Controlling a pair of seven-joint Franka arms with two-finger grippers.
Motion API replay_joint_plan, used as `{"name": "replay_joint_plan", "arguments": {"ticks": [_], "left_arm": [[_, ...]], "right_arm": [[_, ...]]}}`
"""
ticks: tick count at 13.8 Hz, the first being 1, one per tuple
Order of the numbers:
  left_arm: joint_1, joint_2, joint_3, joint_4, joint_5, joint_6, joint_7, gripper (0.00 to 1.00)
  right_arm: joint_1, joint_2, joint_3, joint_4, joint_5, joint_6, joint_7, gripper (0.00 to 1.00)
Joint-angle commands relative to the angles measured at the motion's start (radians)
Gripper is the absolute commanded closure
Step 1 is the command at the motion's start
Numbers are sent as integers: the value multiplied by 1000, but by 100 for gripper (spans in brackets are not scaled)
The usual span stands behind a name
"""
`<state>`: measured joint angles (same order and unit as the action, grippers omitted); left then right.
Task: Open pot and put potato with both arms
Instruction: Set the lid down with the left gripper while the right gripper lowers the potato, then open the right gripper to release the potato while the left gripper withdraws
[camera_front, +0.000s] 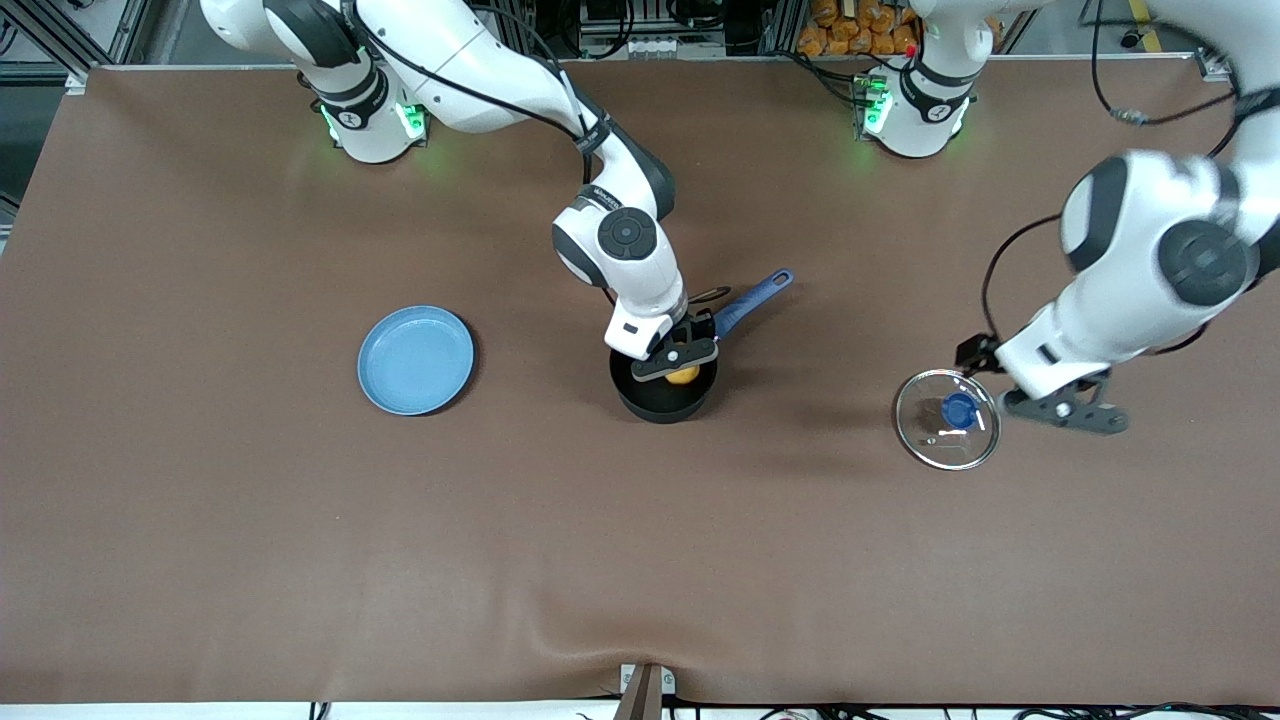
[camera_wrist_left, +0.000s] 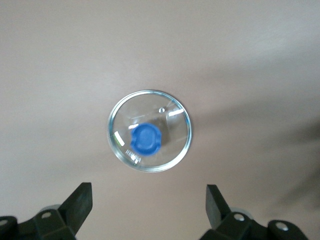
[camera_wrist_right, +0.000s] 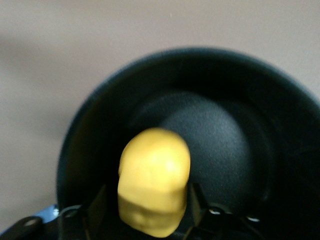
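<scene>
The black pot (camera_front: 660, 405) stands open mid-table, its blue handle (camera_front: 755, 297) pointing toward the robots' bases. My right gripper (camera_front: 680, 362) is over the pot's mouth, opening to release the yellow potato (camera_front: 683, 376). In the right wrist view the potato (camera_wrist_right: 154, 177) sits between the fingers of the right gripper (camera_wrist_right: 145, 200), just inside the pot (camera_wrist_right: 225, 150). The glass lid (camera_front: 948, 420) with its blue knob lies flat on the table toward the left arm's end. My left gripper (camera_front: 1065, 412) hovers beside it, open and empty. The left wrist view shows the lid (camera_wrist_left: 170, 125) ahead of the left gripper (camera_wrist_left: 148, 192).
A flat light-blue plate (camera_front: 415, 360) lies on the brown table toward the right arm's end, level with the pot. The brown cloth (camera_front: 600, 620) is rumpled near the front camera's edge.
</scene>
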<state>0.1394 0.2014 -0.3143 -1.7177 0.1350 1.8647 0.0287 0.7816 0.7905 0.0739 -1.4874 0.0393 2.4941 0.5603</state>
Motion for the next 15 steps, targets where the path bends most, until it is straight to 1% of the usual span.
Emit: {"name": "replay_joint_plan", "arguments": {"ticks": [1, 3, 4, 6, 8, 10, 13, 14, 15], "left_arm": [[2, 24, -12, 206, -26, -169, 28, 0], [8, 13, -19, 271, -84, -238, 20, 0], [9, -12, -11, 292, -112, -264, 19, 0], [9, -77, -2, 296, -124, -282, 11, 0], [11, -123, 0, 294, -126, -326, 10, 0], [17, -157, 3, 294, -138, -358, -10, 0], [19, -194, 3, 293, -173, -380, -16, 0], [25, -198, 4, 291, -184, -381, -18, 0], [25, -218, 11, 282, -195, -397, -21, 0]], "right_arm": [[-13, -4, 0, 50, -13, -23, 12, 0], [-24, -17, -3, 53, -15, -32, 4, 0], [-41, -20, -2, 67, -15, -64, -2, 0], [-64, -66, -2, 105, -15, -182, -6, 0], [-93, -126, -3, 108, -15, -251, -6, 0], [-148, -187, -6, 102, -13, -348, -8, 0], [-257, -295, -6, 98, -16, -533, -20, 0], [-303, -328, -6, 96, -16, -588, -51, 0], [-341, -355, -6, 96, -16, -633, -133, 0]]}}
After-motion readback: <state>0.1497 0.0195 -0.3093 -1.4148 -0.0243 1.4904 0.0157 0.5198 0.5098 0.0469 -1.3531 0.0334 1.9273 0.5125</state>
